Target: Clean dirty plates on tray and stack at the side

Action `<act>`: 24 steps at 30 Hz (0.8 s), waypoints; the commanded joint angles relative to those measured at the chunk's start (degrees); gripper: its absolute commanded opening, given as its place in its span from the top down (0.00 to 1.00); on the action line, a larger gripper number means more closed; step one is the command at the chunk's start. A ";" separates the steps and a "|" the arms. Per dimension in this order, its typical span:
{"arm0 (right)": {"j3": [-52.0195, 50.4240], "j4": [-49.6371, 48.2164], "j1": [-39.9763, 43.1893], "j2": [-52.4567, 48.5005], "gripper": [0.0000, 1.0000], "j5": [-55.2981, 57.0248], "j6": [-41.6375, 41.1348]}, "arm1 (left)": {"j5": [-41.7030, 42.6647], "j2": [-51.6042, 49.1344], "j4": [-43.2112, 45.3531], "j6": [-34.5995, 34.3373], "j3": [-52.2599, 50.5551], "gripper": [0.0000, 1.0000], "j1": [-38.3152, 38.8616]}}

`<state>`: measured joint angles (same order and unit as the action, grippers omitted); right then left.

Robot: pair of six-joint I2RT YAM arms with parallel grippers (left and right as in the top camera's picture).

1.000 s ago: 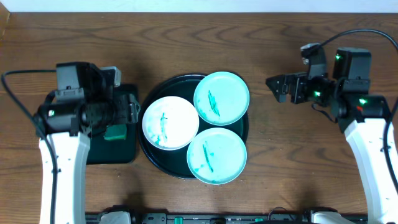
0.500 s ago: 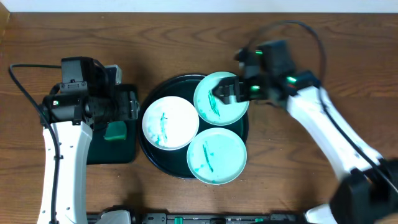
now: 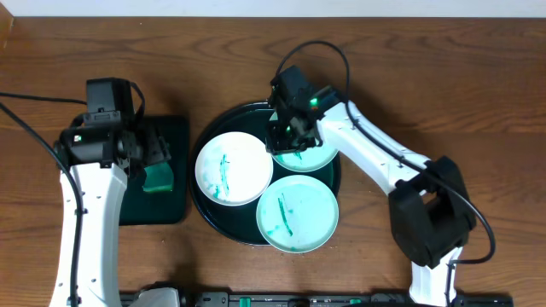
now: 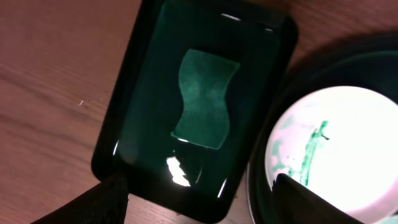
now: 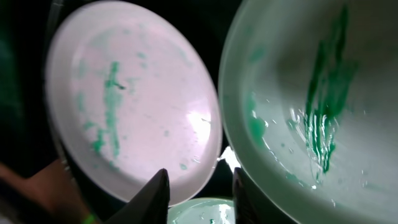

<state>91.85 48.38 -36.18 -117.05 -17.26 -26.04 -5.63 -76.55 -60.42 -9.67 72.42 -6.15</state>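
Bench (image 3: pixel 426 68): brown wood, seen from above.
Round tray (image 3: pixel 205 210): dark green-black with a raised rim. It sits in the middle of the bench, a little closer to the near edge than to the far one, and all three plates lie on it.
White plate (image 3: pixel 234 167): on the left part of the round tray, reaching to the tray's left rim. A green streak runs down its middle with pale specks around it (image 5: pixel 130 99).
Far teal plate (image 3: pixel 322 157): on the far right part of the round tray, half hidden from above by the right arm. The right wrist view shows wet green streaks on it (image 5: pixel 298 93).
Near teal plate (image 3: pixel 297 213): on the part of the round tray closest to the near edge, its rim past the tray's rim there. It has a green smear left of its centre.
Rectangular tray (image 3: pixel 175 189): black and glossy, just left of the round tray, toward the left edge of the bench.
Sponge (image 4: pixel 205 99): teal with wavy sides, lying flat in the rectangular tray.
Left gripper (image 4: pixel 200 183): above the rectangular tray, fingers spread wide and holding nothing, with the sponge below it.
Right gripper (image 5: pixel 200 180): reaching in from the near edge, low over the gap between the white plate and the far teal plate. Its fingers stand a little apart with nothing seen between them. Whether one of them touches the far teal plate's rim cannot be told.
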 commanded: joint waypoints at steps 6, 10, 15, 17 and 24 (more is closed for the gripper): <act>0.94 -0.39 -2.95 -6.14 0.67 5.64 -5.25 | -4.55 -4.39 -0.42 -2.08 0.92 0.26 -0.04; 0.94 -0.68 -3.74 -7.78 0.68 5.64 -5.25 | -4.55 -6.25 -0.37 -2.05 0.92 0.25 -0.04; 0.94 -1.68 -4.04 -8.59 0.71 6.73 -5.44 | -4.55 -7.50 -0.35 -2.03 0.92 0.26 -0.04; 0.94 -1.88 -4.04 -9.14 0.72 6.69 -5.66 | -4.57 -7.74 -0.35 -2.03 0.92 0.25 -0.04; 3.41 -0.28 -3.58 -8.81 0.70 8.50 -2.80 | -4.52 -7.80 0.13 -2.03 0.94 0.25 -0.04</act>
<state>92.29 46.83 -39.57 -124.75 -9.78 -30.57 -9.39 -84.03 -60.31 -10.74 72.42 -6.15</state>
